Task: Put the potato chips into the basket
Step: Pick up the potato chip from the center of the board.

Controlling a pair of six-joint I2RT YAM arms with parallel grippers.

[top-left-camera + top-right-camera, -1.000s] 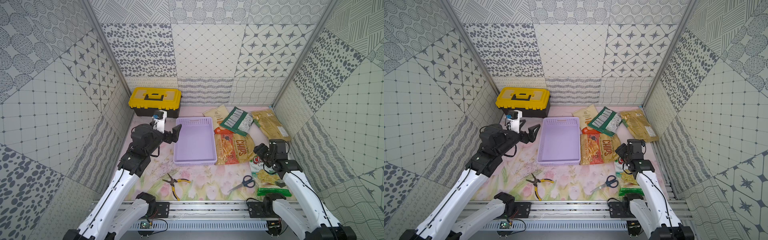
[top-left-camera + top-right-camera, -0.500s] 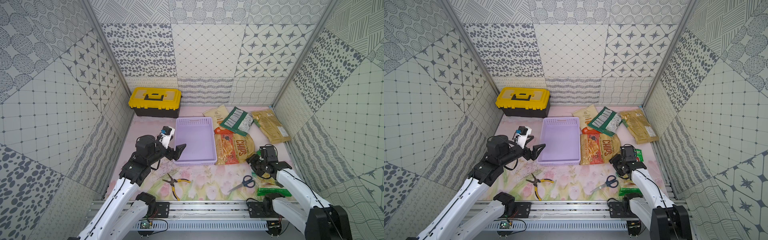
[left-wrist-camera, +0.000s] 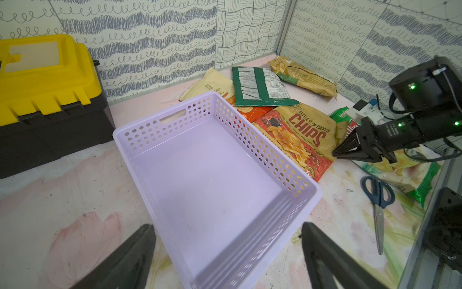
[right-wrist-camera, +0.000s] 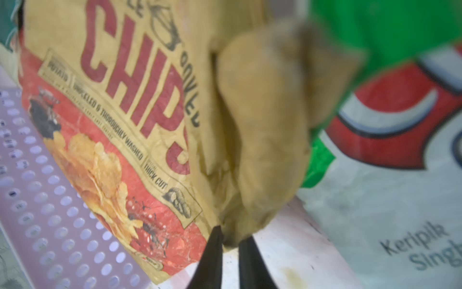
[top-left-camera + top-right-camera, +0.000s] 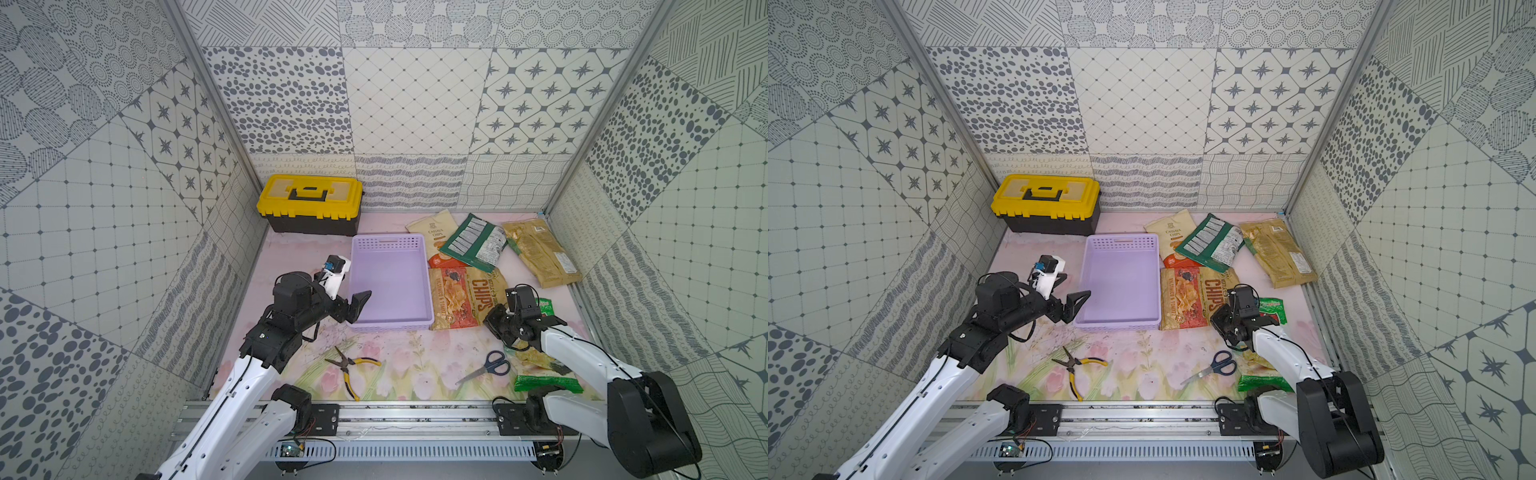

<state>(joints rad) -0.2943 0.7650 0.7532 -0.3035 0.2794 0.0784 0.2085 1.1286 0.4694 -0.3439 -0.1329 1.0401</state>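
From my station I see the right end effector point(image 4: 231, 235) down low at the near right corner of the gold-red "CHIPS" bag point(image 5: 465, 297), clenched on it. The right wrist view shows the bag's tan edge bunched up and pinched between the two black fingertips. That bag lies flat on the worktop point(image 5: 415, 374) just right of the basket point(image 5: 386, 243), its bottom end against the basket's right wall. The lilac basket sits mid-worktop with its perforated rim facing up. The left end effector point(image 3: 226, 225) hovers at the basket's near left corner with its fingers spread wide, one on each side of that corner, gripping nothing. Behind the "CHIPS" bag, the cream-orange "Cassava Chips" bag point(image 5: 432, 230) lies by the back wall. The dark green bag point(image 5: 473, 243) rests across its right part, printed back upward. The plain tan-gold bag point(image 5: 540, 253) lies apart from them, close to the right wall. The green-white bag point(image 3: 400, 175) is mostly hidden under my right arm, and only its green top and white face show beside the pinched corner. In both top views a yellow-and-black toolbox point(image 5: 311, 205) stands shut in the back left corner. Yellow-handled pliers point(image 5: 351, 368) lie near the front edge, left of centre. Blue-handled scissors point(image 5: 490, 365) lie near the front on the right, just beside the right arm.
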